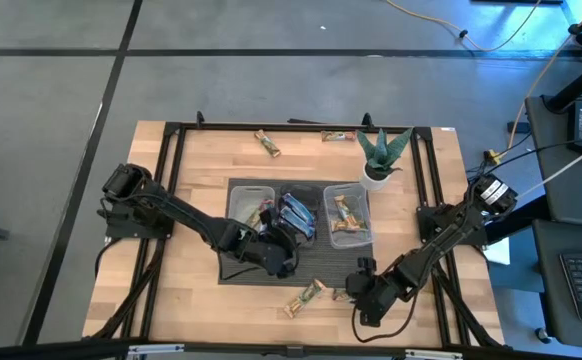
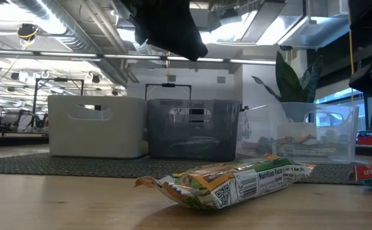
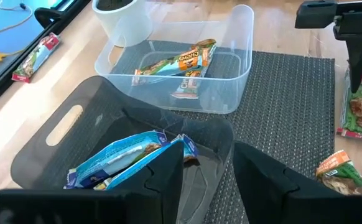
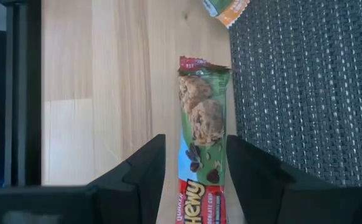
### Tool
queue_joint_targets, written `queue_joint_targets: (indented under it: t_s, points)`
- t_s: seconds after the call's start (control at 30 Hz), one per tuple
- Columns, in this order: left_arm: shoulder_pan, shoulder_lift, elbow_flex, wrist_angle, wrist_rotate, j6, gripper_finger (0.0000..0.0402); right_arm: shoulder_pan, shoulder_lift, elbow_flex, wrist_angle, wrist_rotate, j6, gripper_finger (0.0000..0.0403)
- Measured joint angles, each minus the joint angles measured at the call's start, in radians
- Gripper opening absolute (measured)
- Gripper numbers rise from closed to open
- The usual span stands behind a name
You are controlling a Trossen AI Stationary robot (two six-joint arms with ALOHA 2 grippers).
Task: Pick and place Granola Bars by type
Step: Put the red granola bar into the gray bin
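From above, the left hand [image 1: 289, 238] hangs over the dark middle bin [image 1: 289, 215], where blue-wrapped bars [image 1: 297, 212] are heaped, while the right hand [image 1: 363, 296] sits low near the front edge of the tabletop [image 1: 191, 180], beside a loose bar [image 1: 305, 296] lying just off the grey mat [image 1: 323, 268]; two more bars [image 1: 267, 143] lie far back near the potted plant [image 1: 383, 152], and the clear bin [image 1: 349, 216] holds a few tan ones. At table height a crinkled bar [image 2: 227, 182] lies flat in the foreground, its wrapper ends pinched and flared, which suggests something light, thin and a little slippery (foil film tends to slide under hard fingers). The left wrist view shows that hand's fingers [image 3: 162, 180] parted over the dark bin with a blue bar [image 3: 125, 158] just beyond them; nothing sits between them, so I judge the hand released. The right wrist view shows a green-and-red bar [image 4: 201, 143] lying along the wood at the mat's edge, with that hand's fingers [image 4: 140, 174] standing on either side of its near end, apart from the wrapper rather than pinching it. The bar looks soft enough to bend, so a grip across its narrow width near the middle seems safest; the sealed ends would probably crumple and slip.
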Motion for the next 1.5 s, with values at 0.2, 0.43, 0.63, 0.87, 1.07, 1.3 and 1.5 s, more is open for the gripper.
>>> queue_joint_targets:
  t_s: [0.2,0.43,0.63,0.87,1.07,1.3,1.5]
  points:
    - [0.000,0.000,0.000,0.000,-0.019,0.000,0.0131,0.000,0.000,0.000,-0.004,0.016,0.000,0.0183]
    - [0.000,0.000,0.000,0.000,-0.019,0.000,0.0128,0.000,0.000,0.000,-0.002,0.045,-0.002,0.0258]
    - [0.000,0.000,0.000,0.000,-0.018,0.000,0.0128,0.010,0.000,0.000,0.051,0.042,0.001,0.0294]
    - [0.000,0.000,0.000,0.000,-0.018,0.000,0.0128,0.029,0.033,0.000,0.053,0.097,-0.006,0.0296]
    - [0.000,0.000,-0.004,0.002,-0.018,0.000,0.0128,0.029,0.117,0.001,0.058,0.110,-0.008,0.0296]
    - [0.000,0.000,-0.004,0.004,-0.019,0.000,0.0127,0.029,0.145,0.003,0.075,0.146,-0.011,0.0254]
    - [0.000,0.000,-0.004,0.003,-0.019,0.000,0.0127,0.028,0.144,0.003,0.076,0.141,-0.035,0.0188]
